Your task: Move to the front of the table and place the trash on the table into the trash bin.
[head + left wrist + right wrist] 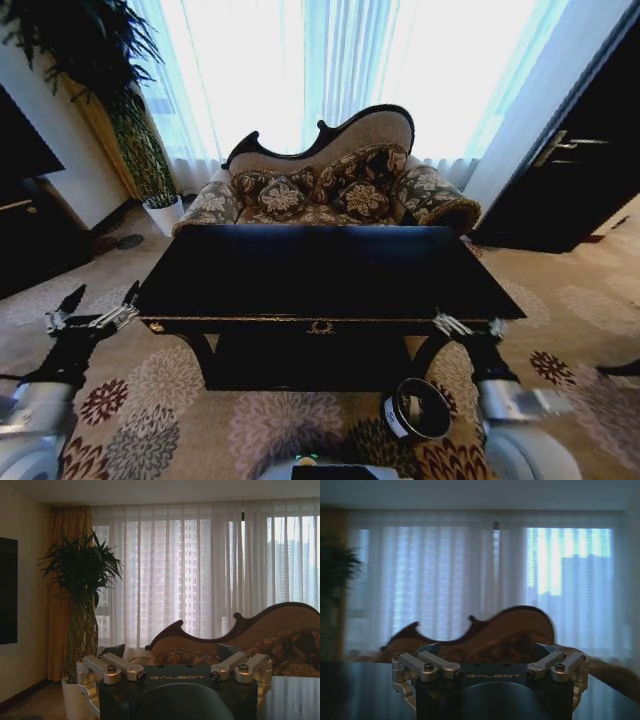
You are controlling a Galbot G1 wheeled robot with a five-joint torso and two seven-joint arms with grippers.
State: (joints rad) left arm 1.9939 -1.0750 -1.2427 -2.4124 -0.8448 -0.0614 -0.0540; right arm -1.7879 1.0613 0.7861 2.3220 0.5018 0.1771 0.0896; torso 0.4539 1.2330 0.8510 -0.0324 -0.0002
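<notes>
- Before the robot: long glossy black table (330,270) with gold trim; small black cylindrical trash bin (417,410) on the carpet below.
- Left gripper (100,305) and right gripper (470,325), fingers spread and holding nothing, flank the table's front corners.

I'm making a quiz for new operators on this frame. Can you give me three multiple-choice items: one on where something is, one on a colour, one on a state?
1. Where does the trash bin stand?
A. On the table
B. On the carpet at the table's front right, near the right gripper
C. Beside the potted plant

2. What colour is the table?
A. White
B. Red
C. Glossy black with gold trim

3. How is the left gripper?
A. Open, holding nothing
B. Shut on a paper wad
C. Shut on the bin's rim

Answers:
1 B: the trash bin sits on the carpet, below the right gripper.
2 C: the table has a dark shiny top with a gold front edge.
3 A: the left gripper has its fingers spread apart with nothing between them, off the table's left front corner.
</notes>
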